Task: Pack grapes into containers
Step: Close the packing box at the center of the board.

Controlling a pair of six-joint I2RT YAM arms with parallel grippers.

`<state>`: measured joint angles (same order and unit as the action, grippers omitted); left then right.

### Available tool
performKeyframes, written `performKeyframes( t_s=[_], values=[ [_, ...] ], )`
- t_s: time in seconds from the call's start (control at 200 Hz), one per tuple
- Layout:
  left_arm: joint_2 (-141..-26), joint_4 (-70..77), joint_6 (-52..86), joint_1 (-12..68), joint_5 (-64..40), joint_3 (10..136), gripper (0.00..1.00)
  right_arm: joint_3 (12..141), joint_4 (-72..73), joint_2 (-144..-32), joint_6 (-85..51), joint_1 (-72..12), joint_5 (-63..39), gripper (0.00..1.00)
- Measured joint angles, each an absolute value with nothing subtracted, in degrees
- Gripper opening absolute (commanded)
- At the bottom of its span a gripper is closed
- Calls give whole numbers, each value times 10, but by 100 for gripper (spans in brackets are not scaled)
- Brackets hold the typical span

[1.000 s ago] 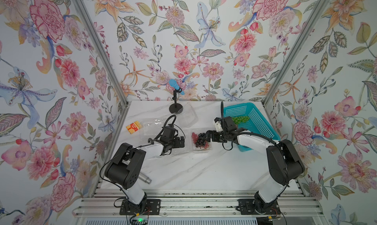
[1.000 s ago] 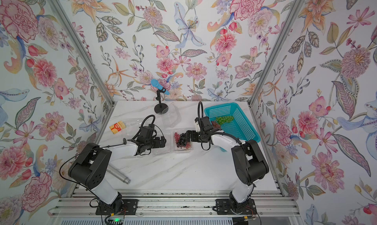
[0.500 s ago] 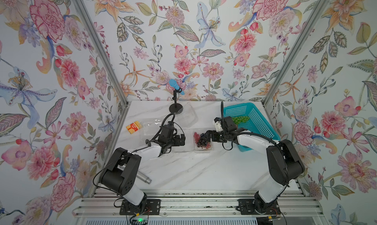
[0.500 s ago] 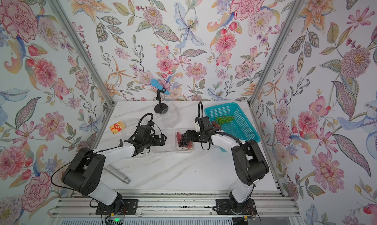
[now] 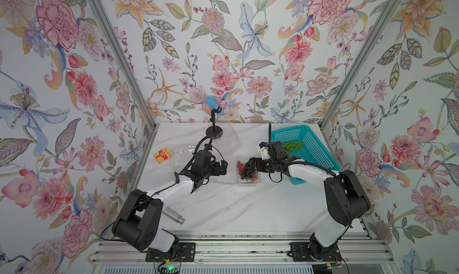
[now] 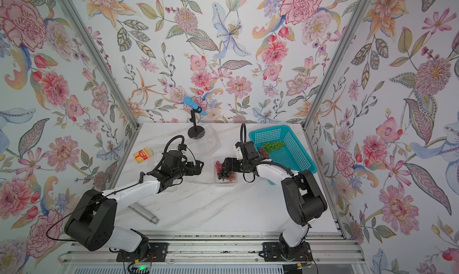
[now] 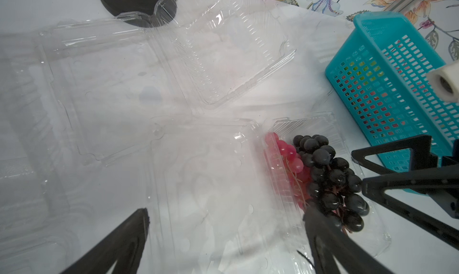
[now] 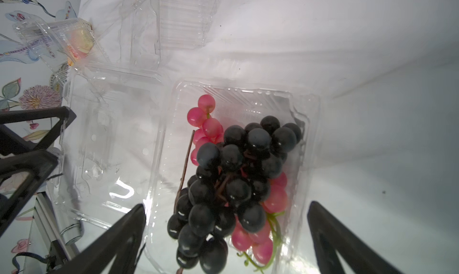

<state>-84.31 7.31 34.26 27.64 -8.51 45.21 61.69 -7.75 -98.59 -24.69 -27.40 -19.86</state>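
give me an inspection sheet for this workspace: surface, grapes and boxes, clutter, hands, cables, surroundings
surface: white marbled table, no spills seen
job's things: dark bunch and red-pink bunch share one open filled clamshell mid-table; green bunch in the teal basket; back clamshell and side clamshell hold no grapes
clutter: orange box, silver cylinder, blue microphone on a stand
hands: left hand open over the filled clamshell's lid; right hand open over the dark bunch
cables: black cable loops at each wrist, no snag seen
surroundings: floral walls on three sides, metal rail in front
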Motion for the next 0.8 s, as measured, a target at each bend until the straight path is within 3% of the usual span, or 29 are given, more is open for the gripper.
performKeyframes(
  t_s=[0.801],
  values=[
    [-821, 104, 334, 365, -53, 509, 100, 600, -15, -1013, -301, -280, -236, 100]
  ],
)
